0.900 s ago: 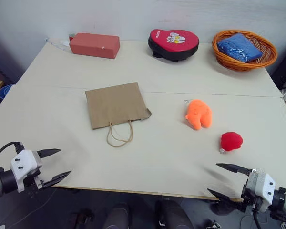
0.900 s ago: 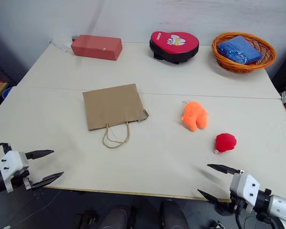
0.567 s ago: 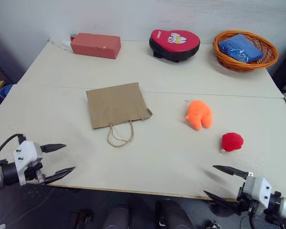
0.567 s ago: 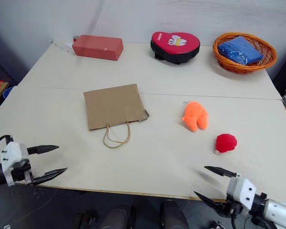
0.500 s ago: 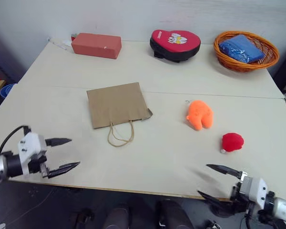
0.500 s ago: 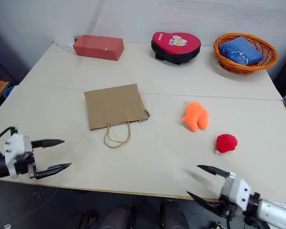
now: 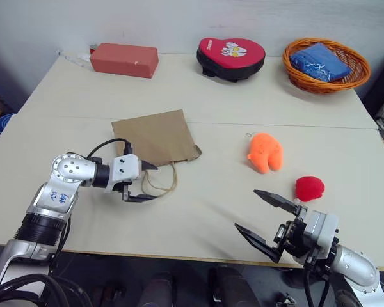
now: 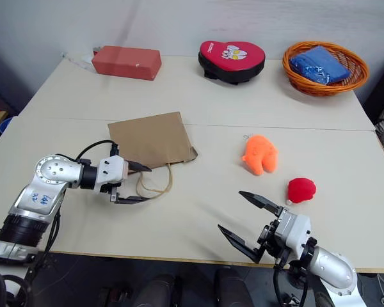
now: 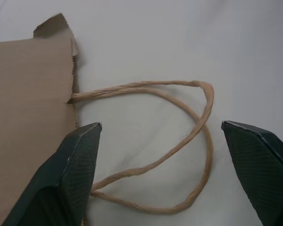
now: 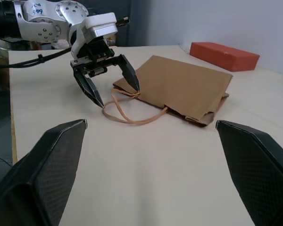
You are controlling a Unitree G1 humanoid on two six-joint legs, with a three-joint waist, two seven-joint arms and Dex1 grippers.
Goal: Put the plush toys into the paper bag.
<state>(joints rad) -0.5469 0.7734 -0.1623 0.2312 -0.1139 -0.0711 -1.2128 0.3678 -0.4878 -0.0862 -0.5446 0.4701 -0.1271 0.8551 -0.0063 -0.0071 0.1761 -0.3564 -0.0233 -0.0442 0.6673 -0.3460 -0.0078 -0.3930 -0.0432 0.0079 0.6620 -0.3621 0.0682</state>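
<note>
Left wrist view showed the left claw (image 9: 158, 155) wide open and holding nothing, just over the cord handles (image 9: 179, 141) of the flat paper bag (image 7: 155, 137) on the bench (image 7: 205, 102). The right claw (image 7: 264, 217) was open and empty too, near the red toy (image 7: 310, 188) and orange toy (image 7: 265, 152). The job looked just begun: next the left claw likely had to pinch a handle and lift the bag open.

Matt brown kraft paper bag (image 7: 155, 137) with twisted cord handles (image 9: 179, 141); fuzzy plush toys (image 7: 265, 152); smooth matt bench (image 7: 205, 102); woven wicker basket (image 7: 325, 71); textured black fingers (image 9: 75, 165).
</note>
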